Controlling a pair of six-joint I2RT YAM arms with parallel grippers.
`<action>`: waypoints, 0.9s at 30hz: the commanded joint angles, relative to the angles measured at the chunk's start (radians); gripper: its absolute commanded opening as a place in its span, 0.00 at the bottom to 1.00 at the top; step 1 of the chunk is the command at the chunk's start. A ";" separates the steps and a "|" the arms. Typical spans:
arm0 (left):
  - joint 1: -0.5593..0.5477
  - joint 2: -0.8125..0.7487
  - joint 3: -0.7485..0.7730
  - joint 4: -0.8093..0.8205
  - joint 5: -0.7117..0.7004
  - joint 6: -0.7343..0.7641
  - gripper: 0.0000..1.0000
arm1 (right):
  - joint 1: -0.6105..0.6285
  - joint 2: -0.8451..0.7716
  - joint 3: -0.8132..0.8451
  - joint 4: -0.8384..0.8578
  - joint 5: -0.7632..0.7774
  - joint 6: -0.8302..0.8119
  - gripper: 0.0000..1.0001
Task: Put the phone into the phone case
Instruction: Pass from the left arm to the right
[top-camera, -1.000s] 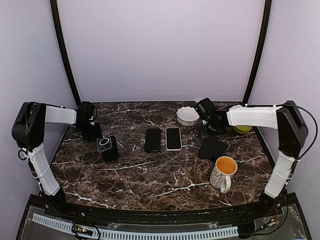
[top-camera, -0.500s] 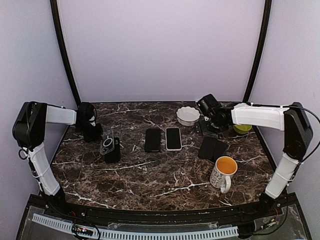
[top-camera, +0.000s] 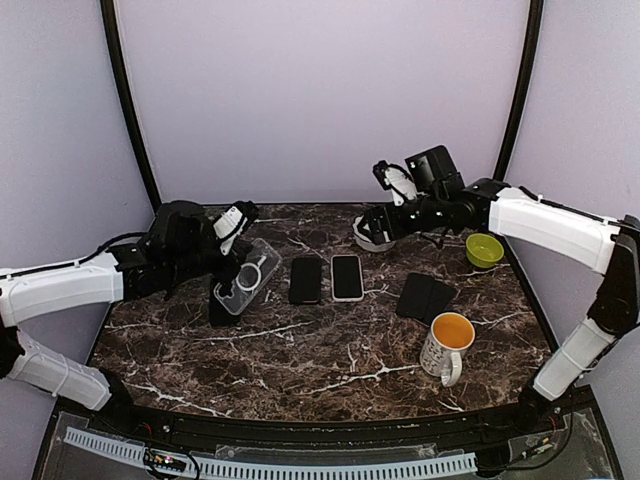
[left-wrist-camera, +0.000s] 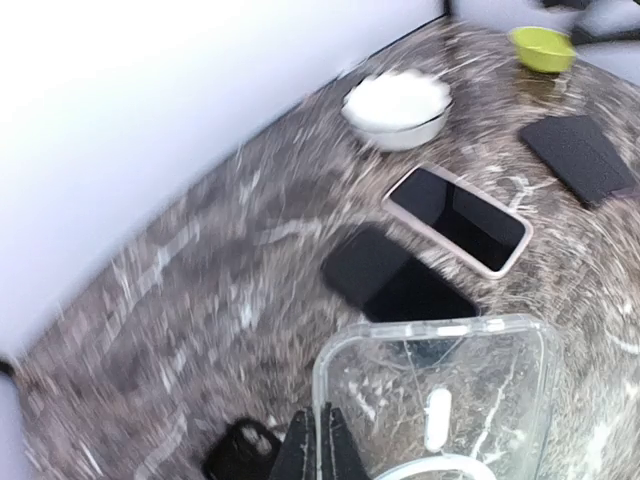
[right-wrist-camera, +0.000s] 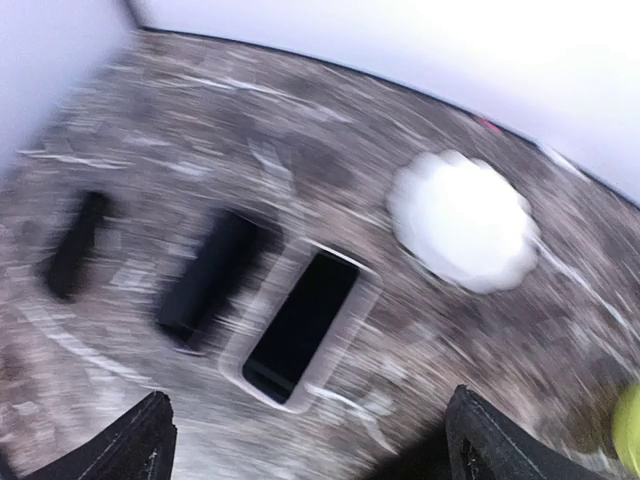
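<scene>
Below the wide-set right jaws, the white-edged phone (right-wrist-camera: 300, 325) and black phone (right-wrist-camera: 207, 275) lie side by side with only a narrow gap; the white bowl (right-wrist-camera: 462, 220) stands ahead and to the right. Bare surface (right-wrist-camera: 300, 130) opens ahead and left. The clear case (left-wrist-camera: 440, 390), pinched in the left jaws, stands between them and both phones.

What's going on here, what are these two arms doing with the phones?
The left arm's tool is pinched shut on the edge of a clear phone case, holding it tilted above the marble table. The right arm's tool is open and empty, up in the air near the white bowl. A black phone and a white-rimmed phone lie flat side by side mid-table, neither in the case yet.
</scene>
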 joint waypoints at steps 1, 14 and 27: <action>-0.142 -0.108 -0.143 0.332 -0.088 0.502 0.00 | 0.046 0.025 0.127 0.142 -0.584 -0.025 0.90; -0.270 -0.087 -0.232 0.614 -0.159 0.836 0.00 | 0.187 0.234 0.271 0.103 -0.643 0.029 0.79; -0.270 -0.130 -0.259 0.602 -0.121 0.734 0.00 | 0.201 0.330 0.317 0.162 -0.704 0.043 0.08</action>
